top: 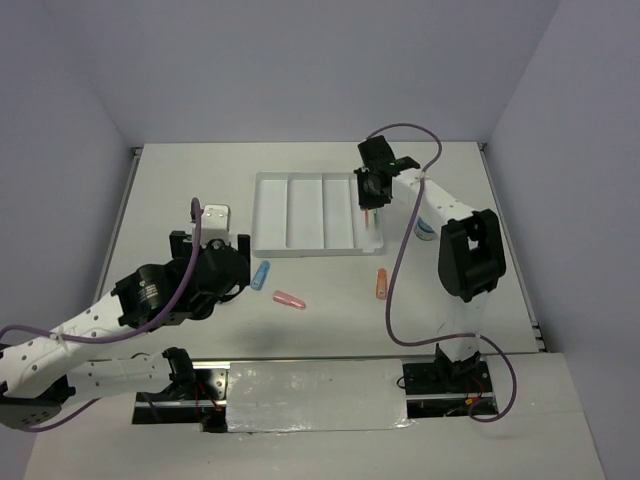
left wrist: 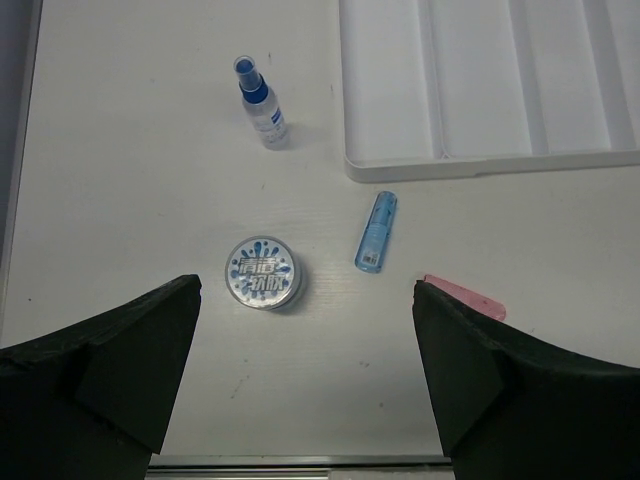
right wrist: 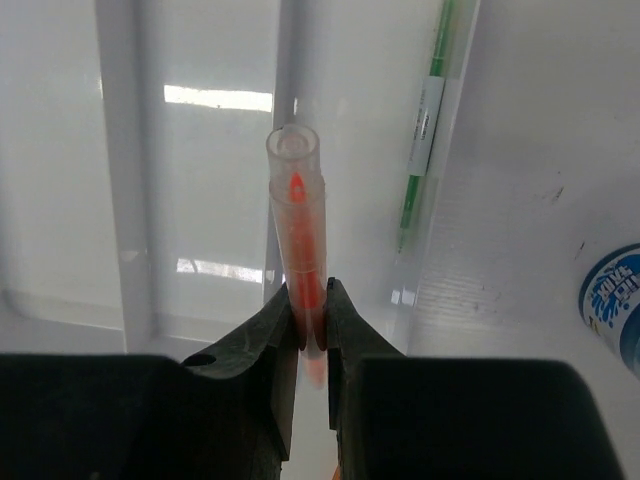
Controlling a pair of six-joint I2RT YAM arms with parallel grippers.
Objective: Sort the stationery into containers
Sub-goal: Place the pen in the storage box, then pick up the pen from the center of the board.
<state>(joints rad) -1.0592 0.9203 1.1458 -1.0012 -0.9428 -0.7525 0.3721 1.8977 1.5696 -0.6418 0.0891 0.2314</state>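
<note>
I see the white tray (top: 270, 212) far centre, with a green pen (right wrist: 425, 120) in its rightmost compartment. My right gripper (right wrist: 310, 300) pinches an orange pen (right wrist: 298, 220) above the tray's right side. My left gripper (left wrist: 305, 290) gapes wide, holding nothing, above a round disc (left wrist: 265, 272) whose blue lettering I cannot read.

The scene is lit brightly and evenly from above; only faint, soft shadows are cast on the tabletop (top: 180, 180) beneath the arms; in the right wrist view, white rectangular glare is reflected off the glossy tray (right wrist: 200, 180), and the orange pen (right wrist: 300, 230) is blurred nearest the lens; in the left wrist view, the black fingers (left wrist: 110, 370) of the left gripper (left wrist: 305, 290) are rendered dark, nearly without detail; the disc (left wrist: 264, 272) and bottle (left wrist: 262, 103) are seen sharp.
</note>
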